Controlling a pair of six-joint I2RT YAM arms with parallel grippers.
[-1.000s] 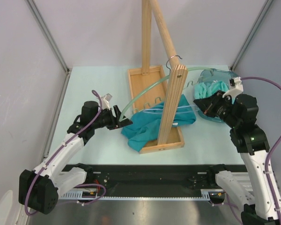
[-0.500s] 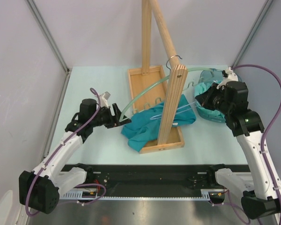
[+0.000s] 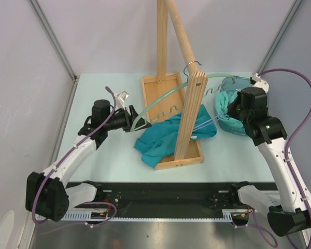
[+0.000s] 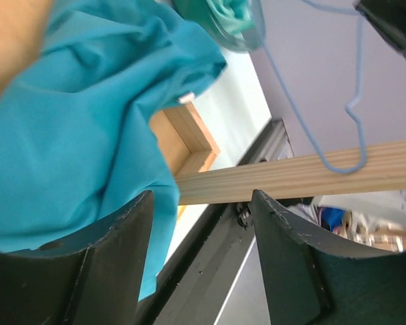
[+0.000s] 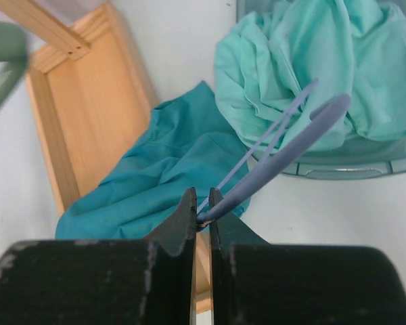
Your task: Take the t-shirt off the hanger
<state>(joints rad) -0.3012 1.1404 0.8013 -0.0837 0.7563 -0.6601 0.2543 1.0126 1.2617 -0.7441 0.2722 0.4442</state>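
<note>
The teal t-shirt [image 3: 166, 136] lies crumpled over the wooden rack's base tray [image 3: 168, 164]; it also shows in the left wrist view [image 4: 81, 135] and the right wrist view [image 5: 155, 172]. My right gripper [image 3: 229, 108] is shut [image 5: 203, 215] on the end of a thin blue hanger [image 5: 284, 152], held above the shirt. The hanger [image 3: 203, 122] slants from the gripper toward the shirt; I cannot tell whether its far end is still inside the cloth. My left gripper [image 3: 139, 120] is open [image 4: 201, 203] and empty, just left of the shirt.
A tall wooden rack post [image 3: 189, 116] stands over the tray. A green hanger [image 3: 163, 99] hangs from its hook. A clear bin [image 3: 229, 125] with light green cloth [image 5: 311, 74] sits at the right, under my right arm.
My right gripper has lowered and drawn back toward the bin with the blue hanger. My left gripper has moved up and right, closer to the shirt and the green hanger.
</note>
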